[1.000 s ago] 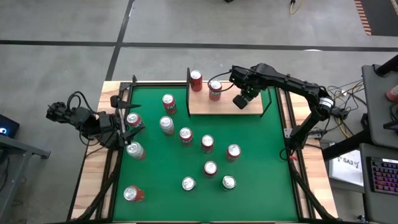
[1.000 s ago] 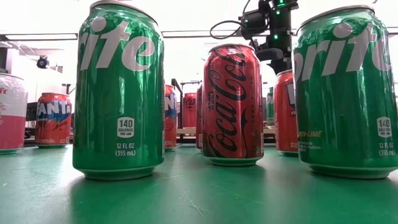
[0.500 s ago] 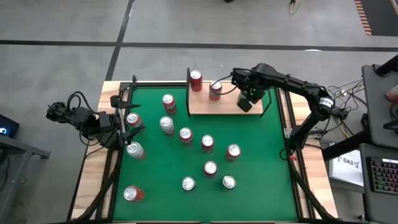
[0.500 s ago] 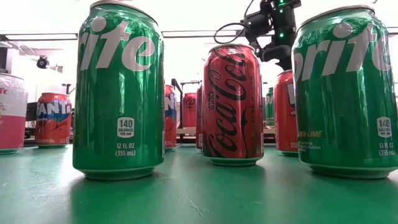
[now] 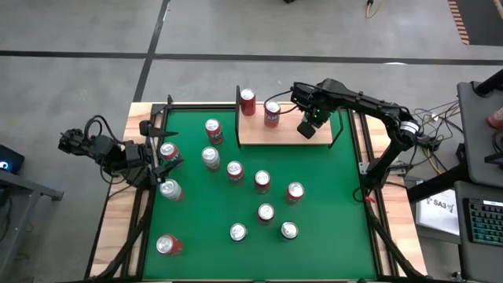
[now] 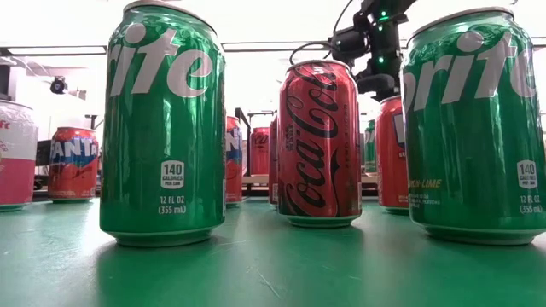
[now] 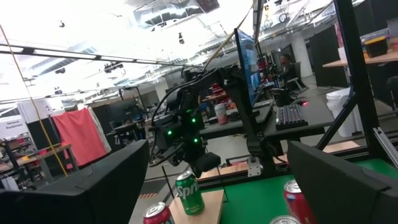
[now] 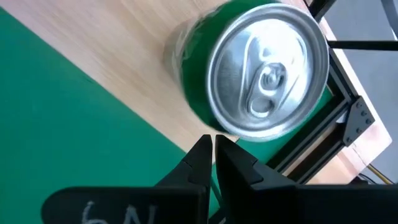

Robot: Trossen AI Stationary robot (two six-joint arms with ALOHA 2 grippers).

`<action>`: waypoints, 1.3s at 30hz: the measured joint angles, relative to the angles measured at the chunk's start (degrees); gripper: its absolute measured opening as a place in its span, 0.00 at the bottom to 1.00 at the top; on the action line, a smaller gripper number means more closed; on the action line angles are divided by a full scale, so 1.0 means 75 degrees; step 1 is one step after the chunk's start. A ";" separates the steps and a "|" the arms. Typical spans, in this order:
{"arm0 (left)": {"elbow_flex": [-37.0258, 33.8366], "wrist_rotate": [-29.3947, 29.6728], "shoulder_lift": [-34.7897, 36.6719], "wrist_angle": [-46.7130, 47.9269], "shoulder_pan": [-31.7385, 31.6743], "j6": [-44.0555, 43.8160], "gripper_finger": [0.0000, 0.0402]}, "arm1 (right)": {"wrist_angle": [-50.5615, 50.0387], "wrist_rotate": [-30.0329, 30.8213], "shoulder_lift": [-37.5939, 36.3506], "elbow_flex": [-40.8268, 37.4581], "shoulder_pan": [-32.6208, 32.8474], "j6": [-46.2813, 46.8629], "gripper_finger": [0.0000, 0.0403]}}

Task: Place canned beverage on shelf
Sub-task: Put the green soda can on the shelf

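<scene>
The right gripper (image 5: 307, 129) is still above the shelf's (image 5: 284, 134) right half, jaws closed and empty. The green can (image 5: 272, 113) stands on the shelf, beside a red can (image 5: 247, 101). The left gripper (image 5: 161, 161) waits wide open, well left of the shelf.

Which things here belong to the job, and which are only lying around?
Job: shelf; green can and red can on it; loose cans; right gripper, shut.
Lying about: keyboard; paper sheet.

Green can (image 8: 255, 78) stands upright on the tan shelf (image 5: 287, 134).
</scene>
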State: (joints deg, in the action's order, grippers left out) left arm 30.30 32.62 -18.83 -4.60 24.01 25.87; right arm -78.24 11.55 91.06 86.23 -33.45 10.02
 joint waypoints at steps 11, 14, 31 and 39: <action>0.0000 0.0000 0.0001 -0.0044 -0.0001 -0.0001 0.91 | 0.0539 0.0005 0.0013 -0.0161 -0.0065 -0.0313 0.03; 0.0000 0.0000 0.0000 -0.0044 -0.0001 -0.0001 0.91 | 0.0604 0.0064 0.0015 -0.0207 -0.0086 -0.0341 0.03; 0.0000 -0.0003 0.0000 -0.0047 0.0000 -0.0001 0.91 | 0.0853 0.0061 0.0015 -0.0233 -0.0117 -0.0462 0.03; 0.0000 -0.0003 0.0000 -0.0044 0.0000 0.0000 0.91 | 0.0965 0.0064 0.0015 -0.0233 -0.0156 -0.0547 0.03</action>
State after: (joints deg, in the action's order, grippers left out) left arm 30.30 32.60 -18.83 -4.93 24.01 25.87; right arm -71.00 12.03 91.18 84.49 -34.62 5.92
